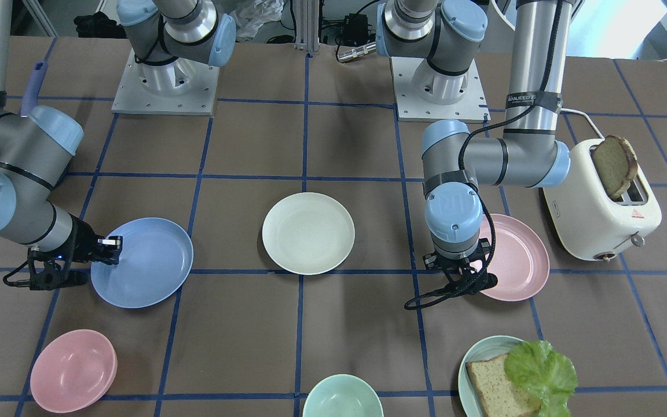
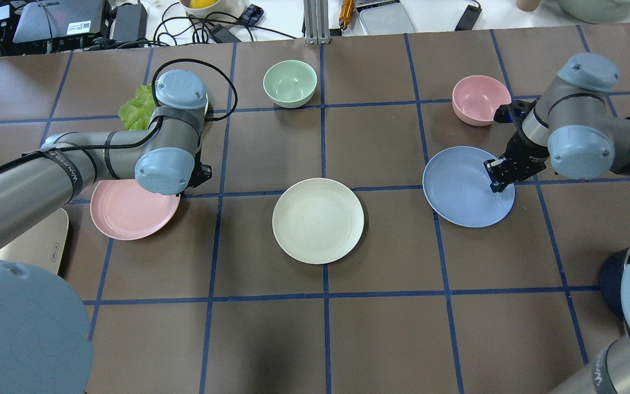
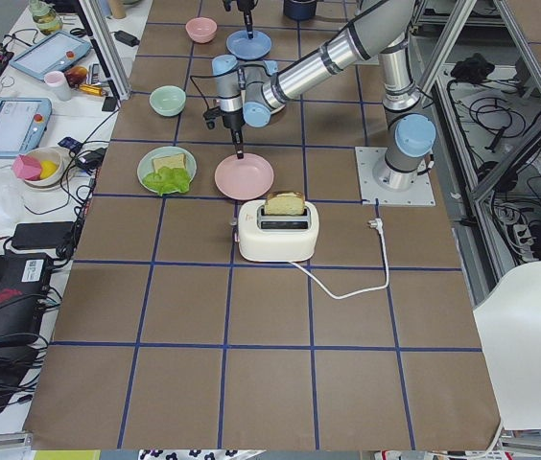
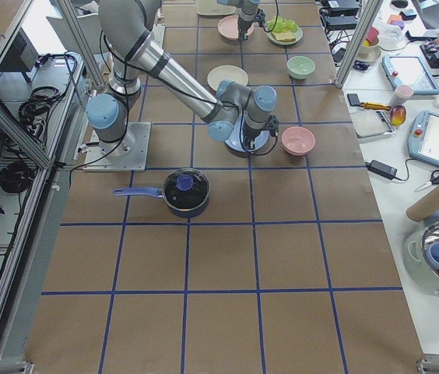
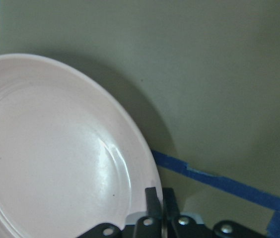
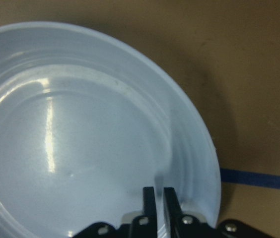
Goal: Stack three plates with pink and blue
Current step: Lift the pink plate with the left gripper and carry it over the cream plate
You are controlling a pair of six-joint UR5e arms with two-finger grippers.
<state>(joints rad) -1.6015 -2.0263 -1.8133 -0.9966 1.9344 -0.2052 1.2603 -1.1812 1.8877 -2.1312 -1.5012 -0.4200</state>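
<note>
The pink plate lies on the robot's left side and also shows in the overhead view. My left gripper is shut on its rim at the edge nearest the table's middle. The blue plate lies on the robot's right side and also shows in the overhead view. My right gripper is slightly open over it, inside its rim, as the overhead view confirms. A cream plate lies flat in the centre between the two. I cannot tell whether the gripped plate is off the table.
A white toaster with a bread slice stands beside the pink plate. A pink bowl, a green bowl and a plate with bread and lettuce sit along the far edge. A blue lidded pot stands near the right arm's base.
</note>
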